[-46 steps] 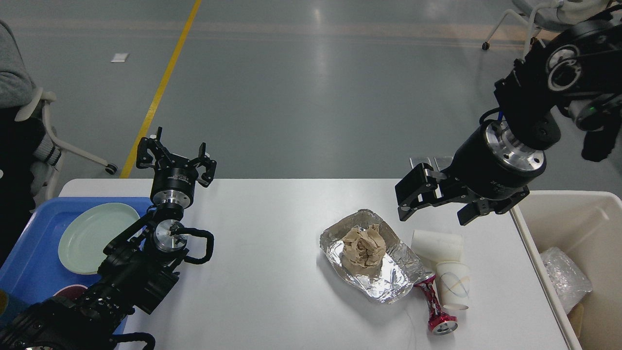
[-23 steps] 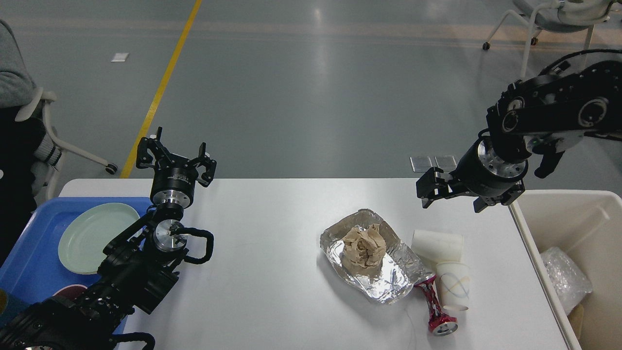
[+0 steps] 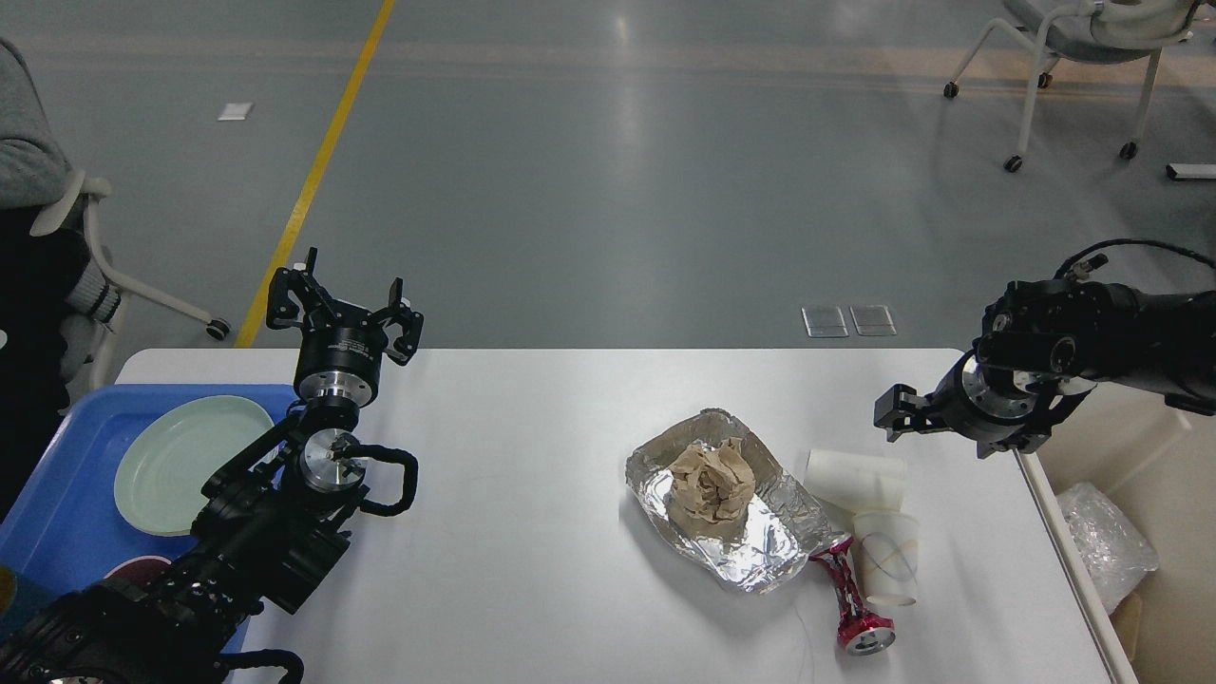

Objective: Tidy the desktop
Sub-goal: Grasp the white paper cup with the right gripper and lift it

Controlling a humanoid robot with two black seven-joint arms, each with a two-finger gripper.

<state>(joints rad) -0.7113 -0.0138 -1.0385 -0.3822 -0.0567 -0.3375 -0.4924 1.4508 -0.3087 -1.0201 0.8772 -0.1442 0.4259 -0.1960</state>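
The white desktop (image 3: 513,532) fills the lower middle of the head view. On its right half lie a foil tray (image 3: 769,546) holding a crumpled brown paper ball (image 3: 708,484), two white paper cups, one on its side (image 3: 850,473) and one with a swirl print (image 3: 885,560), and a crushed red can (image 3: 852,600). My left gripper (image 3: 344,306) is open and empty at the table's far left edge. My right gripper (image 3: 926,429) is open and empty, low over the table's right side, just behind the cups.
A blue tray (image 3: 52,513) at the left holds a pale green plate (image 3: 185,464). A beige bin (image 3: 1069,537) stands at the table's right edge with clear plastic wrap (image 3: 1107,543) inside. Chairs stand on the floor beyond.
My right arm has swung down and to the right, from high over the foil tray to low near the bin's edge. The left arm and the objects have not moved.
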